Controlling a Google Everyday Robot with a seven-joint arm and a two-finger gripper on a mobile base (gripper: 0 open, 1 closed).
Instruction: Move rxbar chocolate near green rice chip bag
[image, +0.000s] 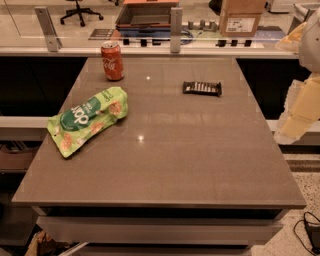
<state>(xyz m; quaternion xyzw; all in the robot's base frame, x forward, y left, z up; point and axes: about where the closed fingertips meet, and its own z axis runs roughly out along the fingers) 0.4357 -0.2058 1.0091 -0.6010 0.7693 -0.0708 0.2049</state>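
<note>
The rxbar chocolate (202, 88) is a small black bar with pale lettering. It lies flat on the far right part of the brown table (165, 165). The green rice chip bag (88, 120) lies flat on the left side of the table, well apart from the bar. My arm hangs at the right edge of the view. The gripper (291, 130) is at its lower end, off the table's right side, to the right of the bar and nearer the camera, and touches nothing.
A red soda can (112, 61) stands upright at the far left of the table, just behind the bag. A counter rail with metal posts (175, 30) runs behind the table. A cardboard box (240, 17) sits beyond it. A cable (310, 230) lies on the floor at the lower right.
</note>
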